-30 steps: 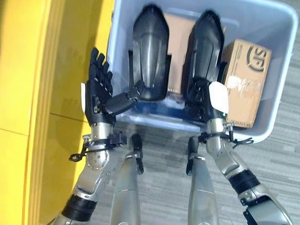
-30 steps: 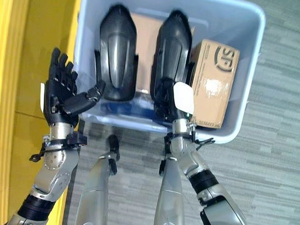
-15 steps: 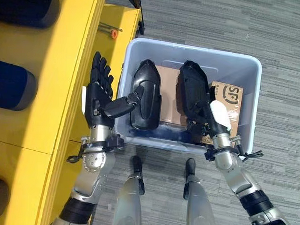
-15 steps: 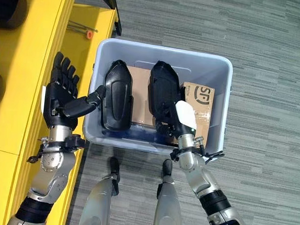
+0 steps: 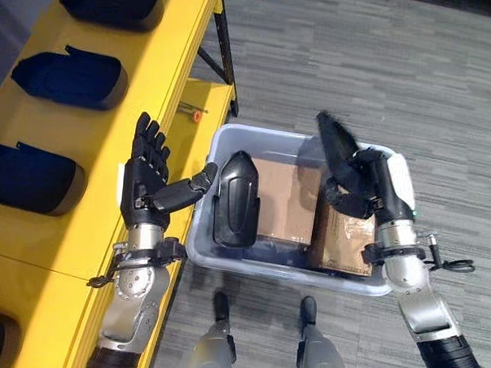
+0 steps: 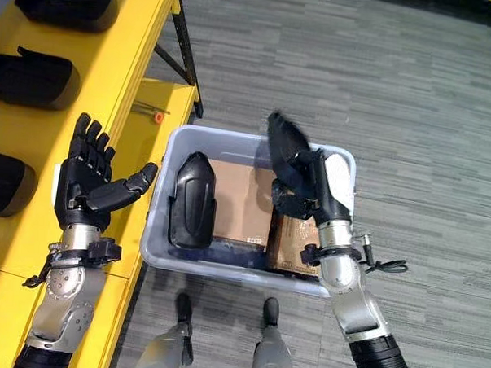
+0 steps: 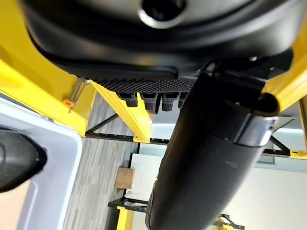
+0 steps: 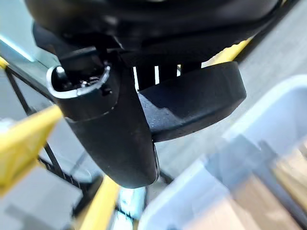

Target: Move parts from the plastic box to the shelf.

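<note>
Fingers of the right hand (image 6: 315, 187) are curled round a black moulded part (image 6: 286, 145), which it holds lifted above the far right corner of the pale blue plastic box (image 5: 218, 260), the part's pointed end tilting up and away from the robot; its lower end is covered by the hand, so the full shape cannot be made out. In the right wrist view the same part (image 8: 192, 103) shows as a dark rounded slab lying just past the thumb, its outline soft and hard to read. A second black part (image 5: 235, 198) of the same kind lies lengthwise in the left side of the box, beside a flat brown cardboard box (image 5: 284, 200) in the middle and another cardboard box (image 5: 341, 237) to the right, which the raised right arm partly hides. The left hand (image 5: 148, 180) is held outside the box's left wall, between it and the yellow shelf (image 5: 83, 169), palm towards the box, fingers straight and spread, thumb reaching towards the lying part without touching it, holding nothing. Four more dark parts (image 5: 67, 74) rest in a row on the shelf's top, the nearest and farthest cut by the edges. A small orange-tipped thing (image 5: 196, 115) lies on the lower yellow ledge; what it is I cannot tell.
</note>
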Available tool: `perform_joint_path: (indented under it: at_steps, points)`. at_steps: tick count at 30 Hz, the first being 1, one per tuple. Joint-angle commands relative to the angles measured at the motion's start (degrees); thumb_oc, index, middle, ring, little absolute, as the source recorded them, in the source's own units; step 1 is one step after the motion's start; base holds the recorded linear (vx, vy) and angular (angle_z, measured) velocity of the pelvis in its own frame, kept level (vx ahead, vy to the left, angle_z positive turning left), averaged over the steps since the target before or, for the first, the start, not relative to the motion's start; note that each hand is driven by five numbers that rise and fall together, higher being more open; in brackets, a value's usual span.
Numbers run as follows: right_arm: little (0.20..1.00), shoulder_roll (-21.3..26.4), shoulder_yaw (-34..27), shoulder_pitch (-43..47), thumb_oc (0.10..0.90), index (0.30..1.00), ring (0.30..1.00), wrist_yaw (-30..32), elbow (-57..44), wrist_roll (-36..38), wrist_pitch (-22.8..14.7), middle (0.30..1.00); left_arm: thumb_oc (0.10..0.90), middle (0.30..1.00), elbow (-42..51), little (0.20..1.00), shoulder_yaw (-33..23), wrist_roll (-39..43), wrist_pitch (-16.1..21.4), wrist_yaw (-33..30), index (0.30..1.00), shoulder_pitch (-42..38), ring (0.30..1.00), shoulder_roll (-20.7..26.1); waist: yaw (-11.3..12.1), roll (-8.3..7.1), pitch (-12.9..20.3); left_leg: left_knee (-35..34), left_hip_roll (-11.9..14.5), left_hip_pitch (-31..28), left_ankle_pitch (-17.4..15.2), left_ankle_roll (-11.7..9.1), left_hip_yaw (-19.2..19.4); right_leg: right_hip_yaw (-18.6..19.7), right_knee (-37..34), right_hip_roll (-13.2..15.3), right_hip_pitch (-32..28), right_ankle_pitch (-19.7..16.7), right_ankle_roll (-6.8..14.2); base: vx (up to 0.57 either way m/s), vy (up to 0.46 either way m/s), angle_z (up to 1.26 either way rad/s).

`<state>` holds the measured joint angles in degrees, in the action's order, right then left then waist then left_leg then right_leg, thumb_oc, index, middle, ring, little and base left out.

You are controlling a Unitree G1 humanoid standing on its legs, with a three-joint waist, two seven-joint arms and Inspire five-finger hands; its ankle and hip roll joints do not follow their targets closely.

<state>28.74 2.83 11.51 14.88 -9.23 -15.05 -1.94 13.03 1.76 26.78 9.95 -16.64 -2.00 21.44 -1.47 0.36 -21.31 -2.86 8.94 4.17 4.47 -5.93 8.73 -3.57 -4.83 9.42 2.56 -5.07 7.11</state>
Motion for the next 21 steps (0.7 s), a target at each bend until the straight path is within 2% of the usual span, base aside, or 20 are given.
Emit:
perform_joint_path:
  at_steps: [1,6,13,17,21]
  points:
    - [0.3,3.2,-4.6,-0.7,0.4,0.3,0.3,2.1,-6.3,1.0,-8.3,0.3,0.9,1.0,0.9,1.0,-2.4,-1.3,4.1,3.1,1.0,3.1,1.0,1.5,-1.2,-1.58,16.1,-2.0,4.0,-0.7,1.6,-0.3,2.3,0.3,4.8,3.0,-3.9,7.9,2.8,0.02,-0.062,-0.29]
    - [0.3,5.4,-7.6,-4.3,0.4,0.3,0.3,-0.2,-8.5,1.7,-9.2,0.3,0.9,1.0,0.6,1.0,-3.0,-2.2,3.6,4.9,1.0,4.5,1.0,2.1,-2.2,-1.28,16.9,-2.1,4.8,-2.3,1.6,-0.5,2.9,1.3,6.5,2.1,-4.1,9.6,2.3,0.0,-0.045,-0.17]
    - [0.3,7.7,-10.1,-6.8,0.4,0.3,0.3,-1.2,-10.1,2.1,-10.5,0.3,0.9,1.0,1.1,1.0,-3.8,-1.9,3.2,5.3,1.0,5.5,1.0,2.3,-3.3,-0.25,16.4,-1.7,7.3,-3.3,3.4,-1.3,2.8,3.0,12.8,-1.1,-3.0,13.9,0.2,-0.07,-0.107,-0.05]
    - [0.3,9.1,-9.1,-6.2,0.4,0.3,0.3,-1.3,-10.1,2.8,-11.2,0.3,0.9,1.0,0.9,1.0,-3.8,-1.8,2.9,4.8,1.0,6.1,1.0,2.0,-3.1,0.03,14.4,0.1,11.0,-2.7,6.0,-2.0,1.2,2.8,22.5,-5.8,0.2,19.1,-3.4,-0.13,-0.24,-0.08]
    - [0.3,10.1,-6.2,-3.6,0.4,0.3,0.3,-1.7,-10.2,3.8,-11.7,0.3,0.9,1.0,1.0,1.0,-3.7,-1.8,2.6,4.5,1.0,7.1,1.0,1.6,-1.5,-0.29,12.0,2.1,12.9,-1.0,9.0,-1.8,-1.7,1.7,27.8,-8.7,2.0,21.3,-6.0,-0.14,-0.304,0.05]
